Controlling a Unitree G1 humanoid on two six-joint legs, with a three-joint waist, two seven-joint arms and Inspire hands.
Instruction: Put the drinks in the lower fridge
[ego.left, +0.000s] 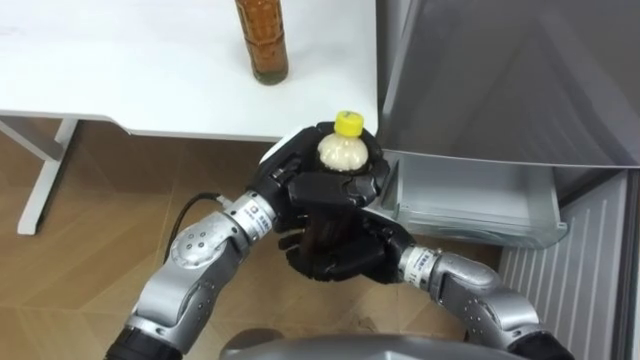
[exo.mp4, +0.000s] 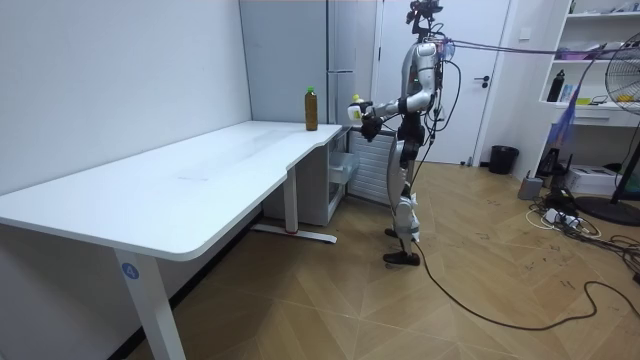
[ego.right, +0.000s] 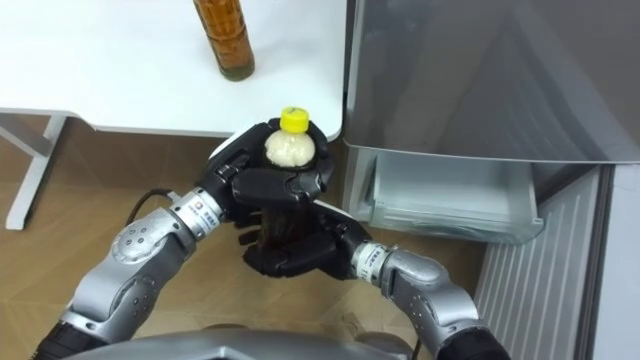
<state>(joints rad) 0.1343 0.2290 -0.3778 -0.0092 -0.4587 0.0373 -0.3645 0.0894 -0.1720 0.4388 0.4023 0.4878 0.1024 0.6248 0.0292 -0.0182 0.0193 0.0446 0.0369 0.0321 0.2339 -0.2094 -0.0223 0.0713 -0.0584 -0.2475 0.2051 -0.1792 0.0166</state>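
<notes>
The left hand (ego.left: 308, 190) and right hand (ego.left: 332, 258) are curling their fingers round the yellow-capped bottle (ego.left: 342, 152), just left of the open fridge drawer (ego.left: 470, 200), where an uneven release could be dropping it short.

I can make out no words or numbers. The bottle (ego.left: 341, 152) I hold shows no legible print. A round blue sticker (exo.mp4: 130, 269) on a leg of the surface (exo.mp4: 200, 175) perhaps bears a mark, too small to read.
</notes>
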